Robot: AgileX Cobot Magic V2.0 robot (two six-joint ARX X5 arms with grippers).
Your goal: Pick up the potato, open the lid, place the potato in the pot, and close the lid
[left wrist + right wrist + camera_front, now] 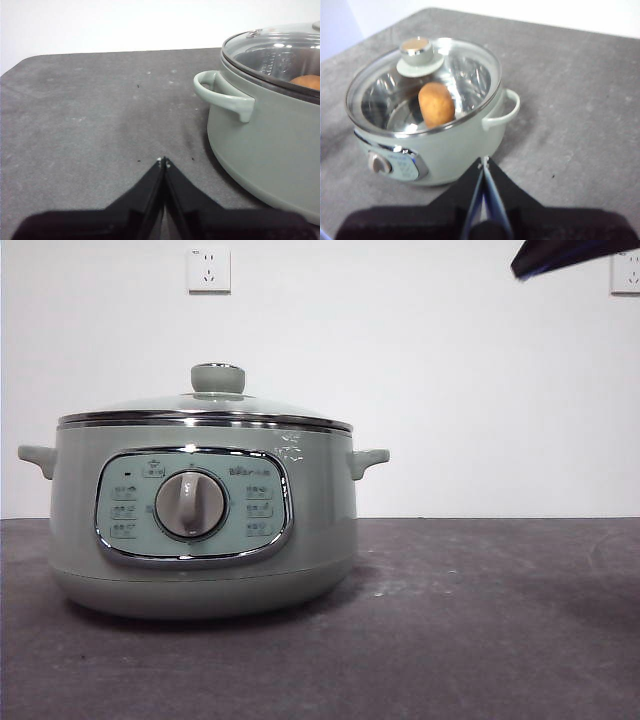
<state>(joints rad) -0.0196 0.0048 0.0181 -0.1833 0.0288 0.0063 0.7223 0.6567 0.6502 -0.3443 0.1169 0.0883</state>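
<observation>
Closest to the front camera stands the pot (203, 530), filling the left half of that frame on the dark grey table (500, 630), its chrome-framed panel and central dial (190, 504) facing the lens and a small handle sticking out at each side. On top sits the lid (205, 408), seated flat on the rim, its round green knob (217, 377) upright at the centre. From this level view the inside of the pot is hidden. At the upper right corner of the front frame a black tip (560, 255) of one arm pokes in, well clear of the pot; which arm it is cannot be told from this view. Two white wall sockets (208, 268) show on the pale wall behind. In the right wrist view the right gripper (484, 160) hangs above the table just beside the pot, its two black jaws pressed together and holding nothing. Through the glass of the lid (427, 85) the potato (436, 104) is plain to see, lying on the shiny metal floor inside the pot (445, 145), a little off centre. In the left wrist view the left gripper (163, 161) likewise has its jaws together with nothing between them, low over bare table (90, 110) near the pot (270, 150), close to a side handle (220, 95). At the right edge of that frame a sliver of the potato (307, 81) shows orange under the lid (280, 47).
</observation>
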